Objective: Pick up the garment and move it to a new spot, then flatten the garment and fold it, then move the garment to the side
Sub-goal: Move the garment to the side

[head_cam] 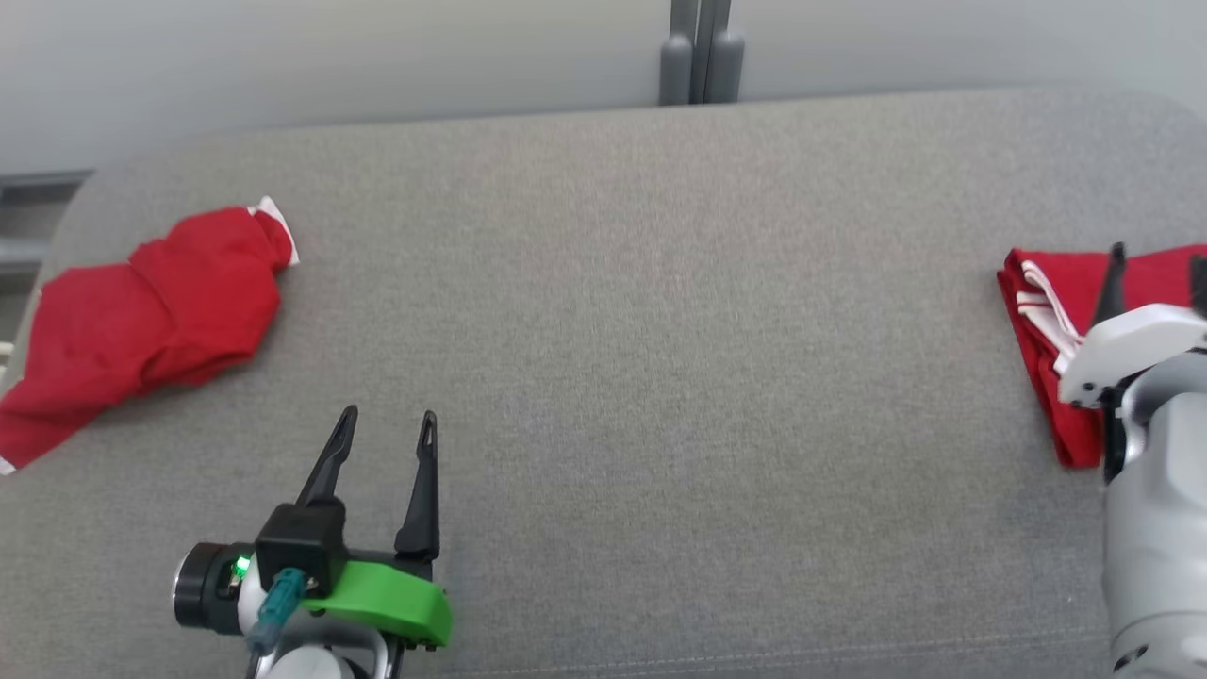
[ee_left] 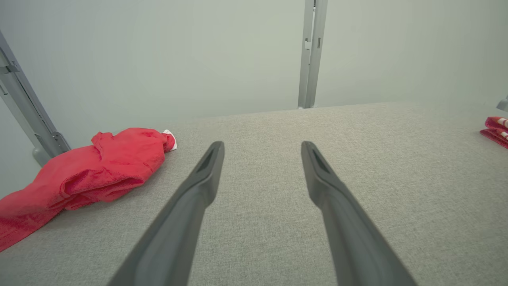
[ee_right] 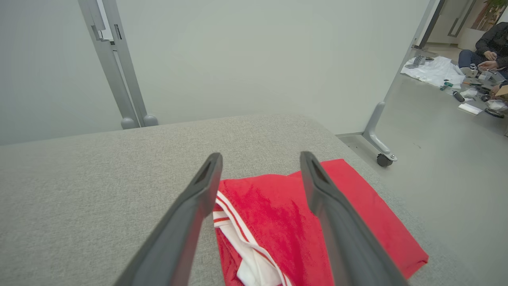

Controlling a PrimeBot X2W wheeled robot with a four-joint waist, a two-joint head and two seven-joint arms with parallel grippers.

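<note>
Since the folded garment (head_cam: 1042, 311) lies flat at the right edge of the grey padded surface (head_cam: 660, 330) with the right gripper (head_cam: 1160, 269) over it, the step in hand looks like letting go at the side. Doing it well means lifting straight up with the fingers wide, so that no fingertip drags a layer and spoils the fold. In the head view the right arm comes in from the lower right, pale forearm upright, with a dark fingertip showing past the white wrist housing; whether it touches the cloth cannot be told here. The left gripper (head_cam: 388, 415) sits at the lower left, fingers parted and empty, pointing up the frame, near but apart from a crumpled garment (head_cam: 151, 302) heaped at the left edge. In the left wrist view those two fingers are spread over bare upholstery at a shallow downward tilt, with the crumpled garment (ee_left: 107, 167) off to their left and a sliver of the folded one (ee_left: 494, 129) at the far right. In the right wrist view the right gripper (ee_right: 261, 159) holds its fingers wide apart, pinching nothing, angled down over the folded garment (ee_right: 278, 214), whose white striped trim (ee_right: 246, 254) lies beside the left finger. That loose trim seems the likeliest thing to snag. Beyond the surface's corner, a person (ee_right: 486, 47) sits on the floor.
</note>
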